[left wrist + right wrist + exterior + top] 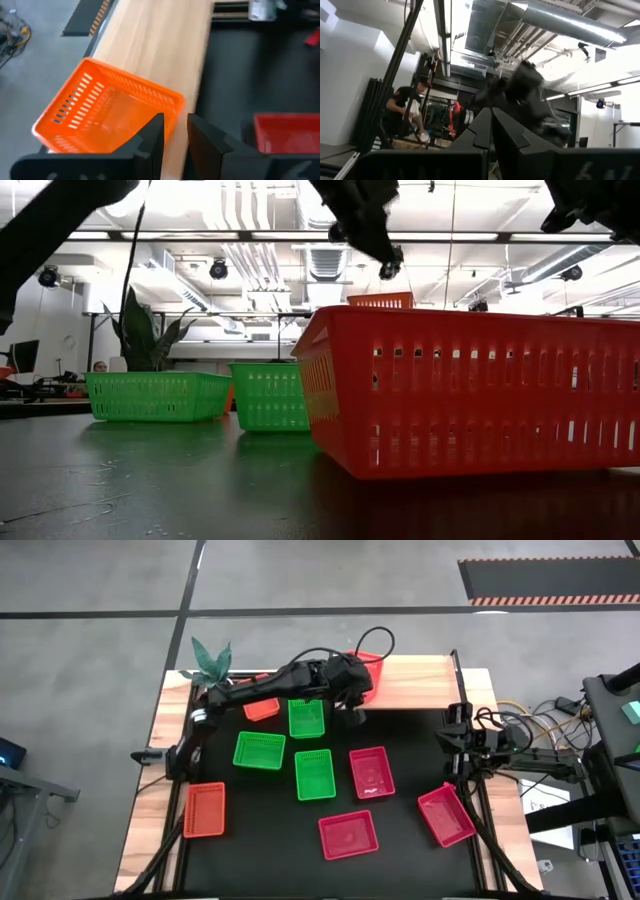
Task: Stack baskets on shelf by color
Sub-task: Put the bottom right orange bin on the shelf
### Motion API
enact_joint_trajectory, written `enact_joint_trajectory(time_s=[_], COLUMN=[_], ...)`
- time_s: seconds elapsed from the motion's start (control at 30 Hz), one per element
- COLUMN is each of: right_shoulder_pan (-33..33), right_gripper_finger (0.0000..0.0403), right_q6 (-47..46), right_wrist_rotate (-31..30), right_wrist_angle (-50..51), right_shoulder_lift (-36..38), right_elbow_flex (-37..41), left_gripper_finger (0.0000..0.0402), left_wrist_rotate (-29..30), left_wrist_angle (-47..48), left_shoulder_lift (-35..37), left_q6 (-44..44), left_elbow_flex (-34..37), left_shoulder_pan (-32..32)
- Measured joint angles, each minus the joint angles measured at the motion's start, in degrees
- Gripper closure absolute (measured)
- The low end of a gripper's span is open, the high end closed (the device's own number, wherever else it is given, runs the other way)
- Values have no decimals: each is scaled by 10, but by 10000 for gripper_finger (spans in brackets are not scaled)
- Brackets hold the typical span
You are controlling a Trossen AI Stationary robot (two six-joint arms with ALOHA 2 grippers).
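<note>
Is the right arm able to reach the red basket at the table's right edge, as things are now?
Probably yes. The red basket lies just in front of the right gripper, which waits with fingers shut, and nothing stands between them; it must open first.

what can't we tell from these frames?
- High view: the left arm covers most of the orange basket on the shelf.
- Left wrist view: left gripper hides that basket's near rim, so contact is unclear.
- Low view: a red basket blocks the table's right side.
</note>
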State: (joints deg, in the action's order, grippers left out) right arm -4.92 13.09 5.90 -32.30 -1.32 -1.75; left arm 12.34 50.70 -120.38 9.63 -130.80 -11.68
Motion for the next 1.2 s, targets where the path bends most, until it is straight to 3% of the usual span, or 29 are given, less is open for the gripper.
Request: enact_joint_trajectory(time_s=[0.27, 0.47, 0.83, 1.1, 1.2], right_shoulder_pan=[0, 0, 0, 0, -1], right_gripper_finger=[394, 394, 394, 394, 394], right_q6=[-4, -1, -80, -193, -211], right_wrist_rotate=[-61, -61, -134, -202, -249], right_wrist_angle=[78, 80, 98, 164, 251], right_shoulder_lift=[-43, -126, -250, -323, -358], right_elbow_flex=[-32, -63, -124, -214, -274], left_gripper_finger=[331, 331, 331, 331, 331], left_wrist_rotate=[0, -2, -3, -3, 1], left_wrist_angle=[56, -17, -350, -728, -836], left_shoulder_lift=[50, 95, 302, 442, 477], left_q6=[4, 53, 106, 142, 181], left_elbow_flex=[18, 126, 498, 774, 848], left_shoulder_pan=[58, 133, 190, 189, 189])
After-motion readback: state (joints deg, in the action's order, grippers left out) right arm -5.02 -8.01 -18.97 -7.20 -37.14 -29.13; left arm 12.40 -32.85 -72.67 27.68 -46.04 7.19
